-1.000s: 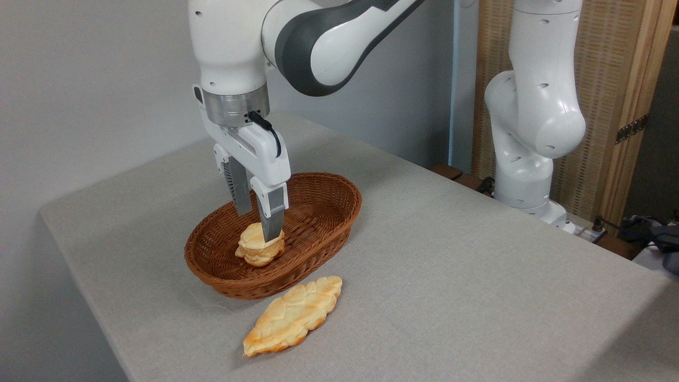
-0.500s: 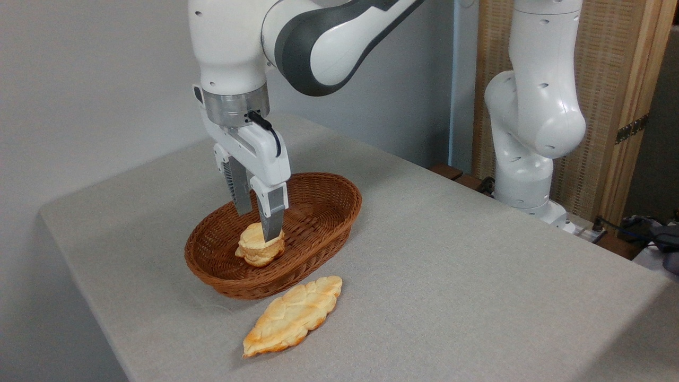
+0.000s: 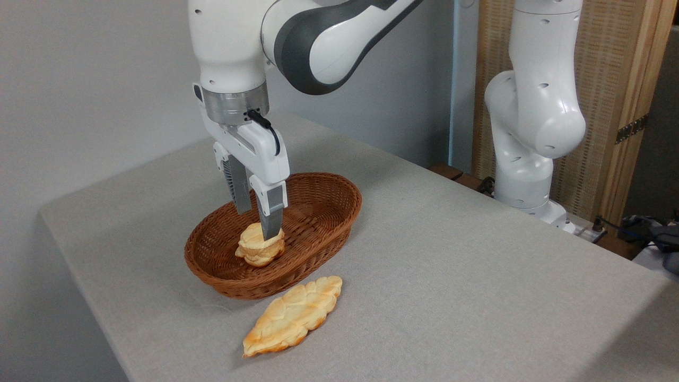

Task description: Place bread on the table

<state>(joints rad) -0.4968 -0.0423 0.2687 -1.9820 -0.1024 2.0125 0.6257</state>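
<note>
The white two-finger gripper (image 3: 257, 225) points straight down into the brown oval wicker basket (image 3: 318, 233), its grey fingers (image 3: 271, 217) open above the bread (image 3: 260, 246), a small, thick, golden-tan bun with stacked layers and a scalloped edge. The near finger hovers above the bun, overlapping it in the view; the far finger ends above the bun, its tip in plain view. The jaws are wide open, not clamped on the bun.

The bun sits inside the basket, toward its left half, low against the woven floor. It lies directly under the wrist, so nothing has to be sought sideways. What the coming move turns on is the basket wall, which rings the bun on all sides, and the bun has to rise above that rim before it can travel.

Bare grey cloth of the large rectangular table (image 3: 451, 276) lies to the right of the basket. Just in front of the basket a long, flat, leaf-shaped braided bread (image 3: 292, 315) already rests on the cloth, its long axis running diagonally.
</note>
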